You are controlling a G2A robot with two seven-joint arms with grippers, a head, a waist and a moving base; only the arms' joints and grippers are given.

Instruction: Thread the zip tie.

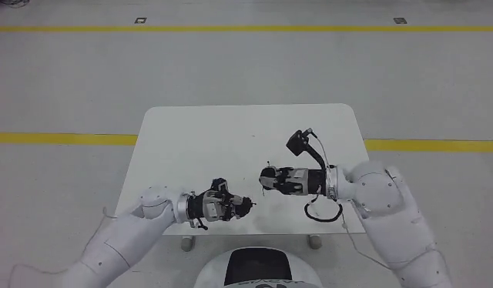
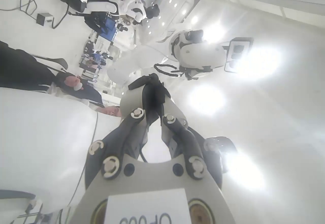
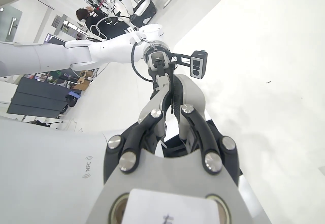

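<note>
Just off the left gripper (image 1: 246, 204) tip, the right gripper (image 1: 263, 179) faces it, both clenched, apart; zip tie too small to tell, threading apparently unfinished.

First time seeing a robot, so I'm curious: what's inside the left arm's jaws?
A small black piece, probably the zip tie, pokes out past the tips of the left arm's shut jaws. How much of it is clamped between them is covered.

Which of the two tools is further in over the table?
The right tool. In the top view it is well in over the white table, while the left tool is close to the table's near edge.
</note>
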